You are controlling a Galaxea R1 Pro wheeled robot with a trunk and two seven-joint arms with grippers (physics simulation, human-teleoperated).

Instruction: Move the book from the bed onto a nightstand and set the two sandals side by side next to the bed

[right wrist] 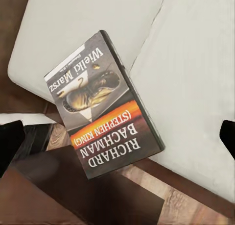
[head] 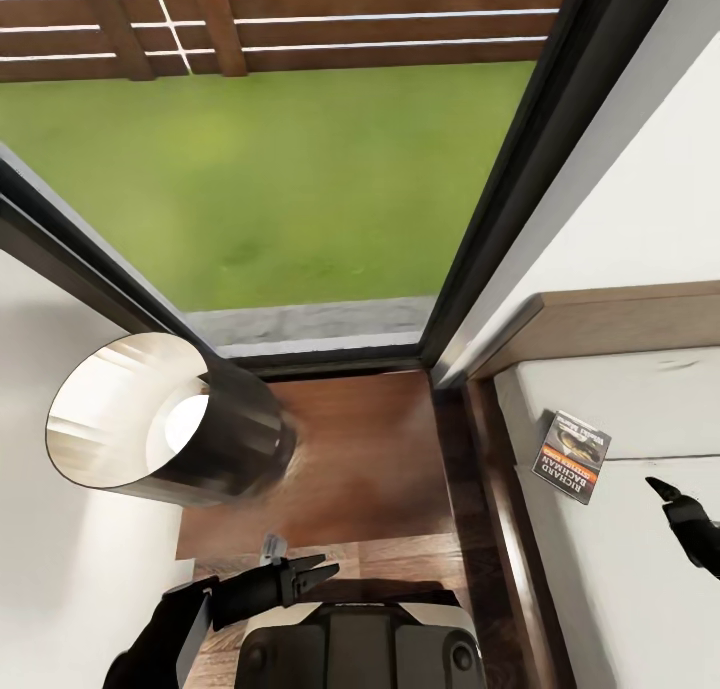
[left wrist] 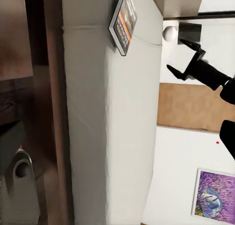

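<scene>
Looking down into a corner of the bedroom (head: 620, 199): window (head: 270, 149) ahead with grass and slatted fence beyond, bed (head: 520, 529) along the right. Book (head: 572, 456) lying flat on the mattress (head: 640, 569), close to the bed's near edge, across the seam where the pillow-end pad meets the main surface. Cover up, orange band and white lettering readable.

Right gripper (head: 676, 509) poised over the mattress, just beside the book on the side away from the headboard (head: 610, 324). Not touching it. Only dark finger tips visible there, so hard to call from the head view. From the left wrist view, right gripper (left wrist: 185, 56) showing two black fingers spread apart, nothing between them, hanging above the mattress (left wrist: 107, 117) with the book (left wrist: 124, 21) near but apart.

From the right wrist view, book (right wrist: 105, 105) sitting squarely centred between the two dark finger edges at the frame's sides, well clear of both, one end overhanging the mattress (right wrist: 191, 73) edge above wood floor (right wrist: 161, 195).

Left gripper (head: 300, 579) low near the robot's chest, over the floor (head: 350, 469) beside a lamp (head: 170, 429) with a dark shade. Fingers parted, holding nothing. Well apart from the book.

Purple picture (left wrist: 213, 194) on the far wall, seen from the left wrist.
</scene>
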